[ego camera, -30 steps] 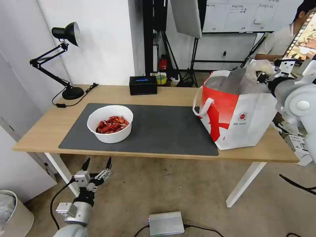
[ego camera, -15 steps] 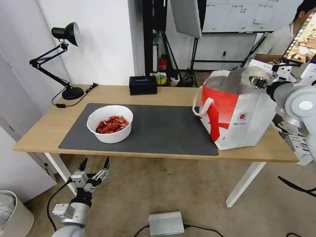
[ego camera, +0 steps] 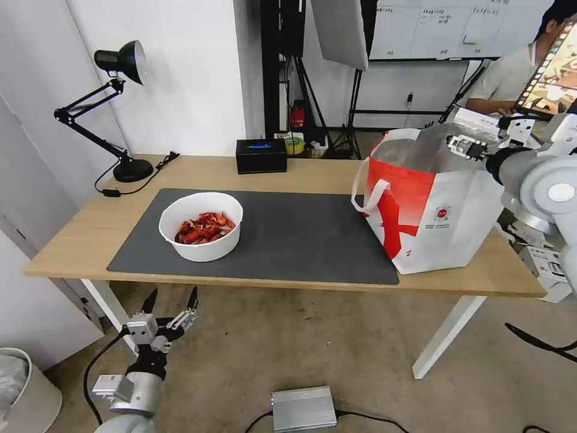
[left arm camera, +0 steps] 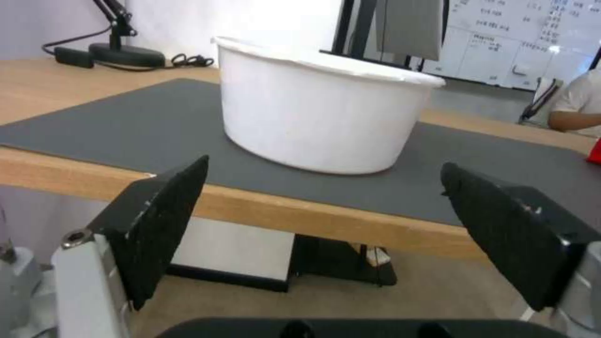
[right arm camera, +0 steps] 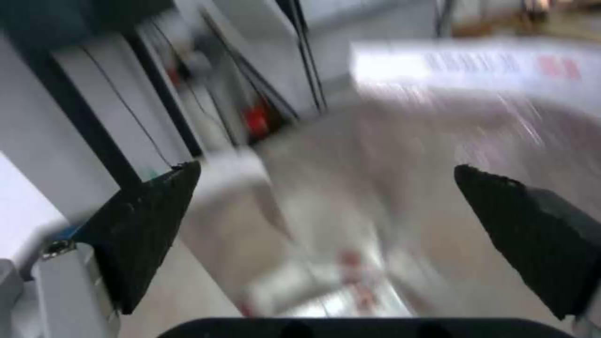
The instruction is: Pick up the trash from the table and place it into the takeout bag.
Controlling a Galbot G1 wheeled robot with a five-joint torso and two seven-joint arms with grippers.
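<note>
Right hand [ego camera: 460, 144], open and empty, hovers above the takeout bag [ego camera: 433, 204]; best lifted straight up, clear of its rim.

Left hand [ego camera: 170, 308], open, waits in front of the tabletop [ego camera: 90, 228] edge.

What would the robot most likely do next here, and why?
Probably lift the right end effector clear of the takeout bag: it has just opened over the bag, while the left end effector hangs open in front of the table edge facing the bowl.
</note>
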